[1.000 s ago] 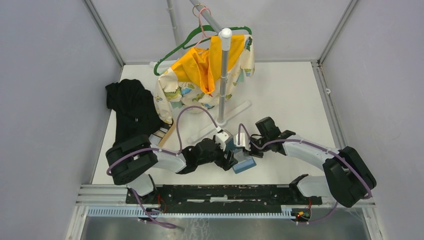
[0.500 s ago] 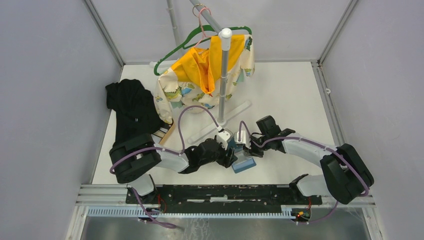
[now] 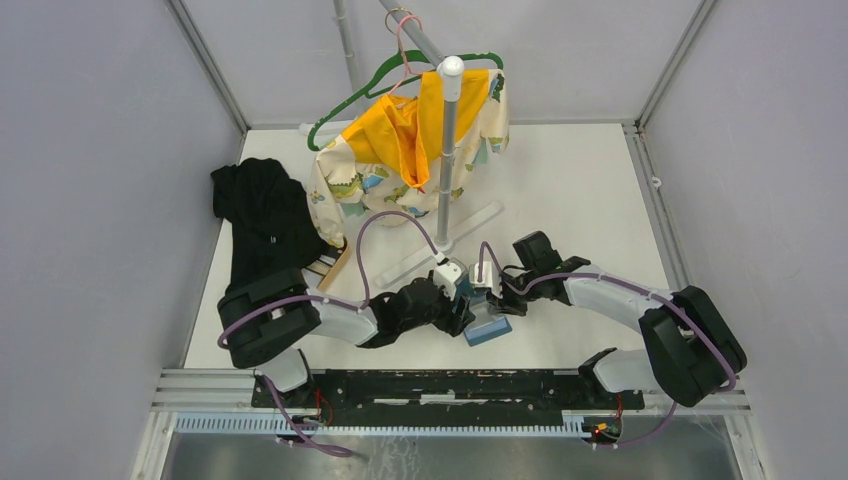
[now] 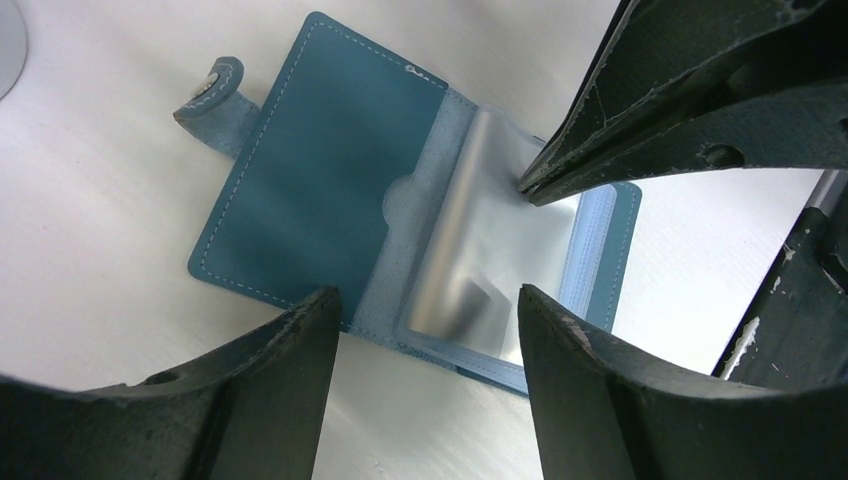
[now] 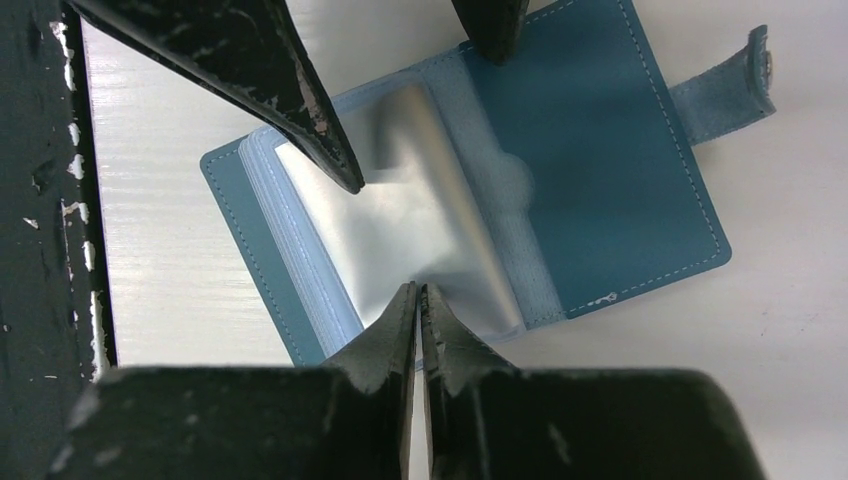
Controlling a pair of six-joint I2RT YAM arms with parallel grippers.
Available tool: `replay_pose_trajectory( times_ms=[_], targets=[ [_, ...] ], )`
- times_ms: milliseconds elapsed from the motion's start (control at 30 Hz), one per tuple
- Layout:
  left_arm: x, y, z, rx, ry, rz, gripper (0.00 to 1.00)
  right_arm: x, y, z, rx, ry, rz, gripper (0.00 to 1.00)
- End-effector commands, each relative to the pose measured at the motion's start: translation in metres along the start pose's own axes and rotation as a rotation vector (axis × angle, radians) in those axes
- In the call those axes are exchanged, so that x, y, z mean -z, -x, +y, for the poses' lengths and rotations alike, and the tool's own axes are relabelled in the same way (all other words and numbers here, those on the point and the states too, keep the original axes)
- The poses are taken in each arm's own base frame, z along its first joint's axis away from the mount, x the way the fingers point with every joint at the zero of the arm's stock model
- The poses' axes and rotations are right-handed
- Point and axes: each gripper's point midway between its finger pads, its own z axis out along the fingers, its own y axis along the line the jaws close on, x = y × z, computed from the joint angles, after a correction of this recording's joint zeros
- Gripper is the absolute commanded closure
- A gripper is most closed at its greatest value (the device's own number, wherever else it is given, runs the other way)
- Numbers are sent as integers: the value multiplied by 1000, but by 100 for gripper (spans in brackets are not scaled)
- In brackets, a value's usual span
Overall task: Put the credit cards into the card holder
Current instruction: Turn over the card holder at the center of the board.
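1. Card holder [image 4: 300, 200] lies open and flat on the white table [image 4: 90, 300], directly beneath both grippers. One half is a teal pocket flap, the other a stack of clear sleeves [image 4: 480, 260]. Its tab [image 4: 210, 90] sticks out on the side away from the right gripper.
2. Left gripper [image 4: 428, 300]: fingers spread apart, gripping nothing. The holder's edge shows in the gap between them.
3. In the right wrist view, one left finger is over the sleeves and the other over the teal half. Contact cannot be told.
4. Right gripper [image 5: 418, 290]: jaws pressed together, tips at the free edge of the top sleeve, which lies flat on the stack. Whether the sleeve is pinched, I cannot tell.
5. The two grippers face each other across the holder, tips near.
6. Credit cards [image 3: 323, 266]: a small striped row well off to the left gripper's outer side, beside a black cloth [image 3: 262, 215].
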Motion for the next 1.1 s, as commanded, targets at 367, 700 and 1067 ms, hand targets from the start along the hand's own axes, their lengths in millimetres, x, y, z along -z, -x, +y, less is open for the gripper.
replay_pose_trajectory(
  times_ms=[367,700,1067],
  targets=[
    [26,38,-38,-78,-135,-128,19,2,18,-12,11,-18,-37,90],
    [32,37,-33,-49,-165,-201,1,5,22,-9,3,4,-76,90],
    [1,22,-31,-158,-165,-138,17,8,21,-10,-25,14,-94,89]
  ],
)
